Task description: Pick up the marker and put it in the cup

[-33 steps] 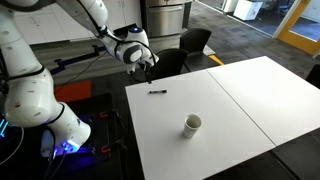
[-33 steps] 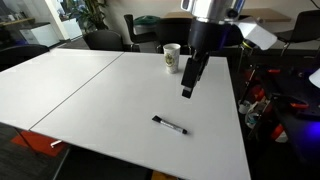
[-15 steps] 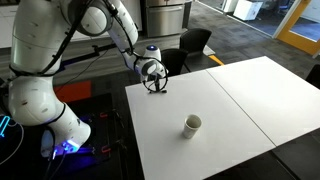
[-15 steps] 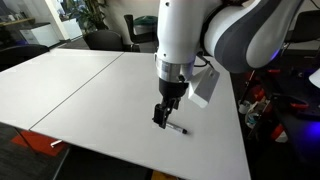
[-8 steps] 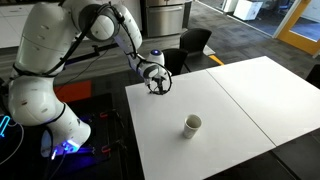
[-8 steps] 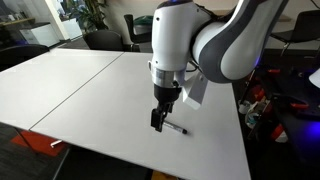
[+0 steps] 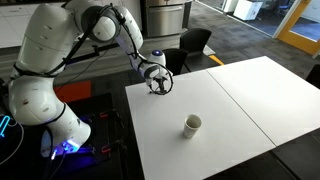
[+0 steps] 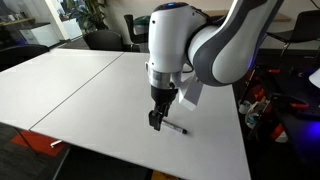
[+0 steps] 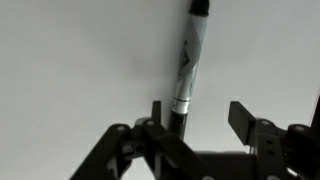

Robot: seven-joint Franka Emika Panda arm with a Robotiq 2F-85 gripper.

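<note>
The black marker lies flat on the white table, and in the wrist view it runs up from between my fingers. My gripper is open and lowered over it, with one finger right beside the marker's near end and the other finger well apart. In an exterior view the gripper sits at the marker's end near the table's edge. In an exterior view the gripper hides the marker. The white cup stands upright farther along the table, away from the gripper.
The large white table has a seam down its middle. Black chairs stand at its far side. A blue-lit unit sits on the floor by the robot base. The arm hides the cup in an exterior view.
The gripper came down from above the table onto the marker and has settled lower around it in the last half second. The marker and cup have not moved.
</note>
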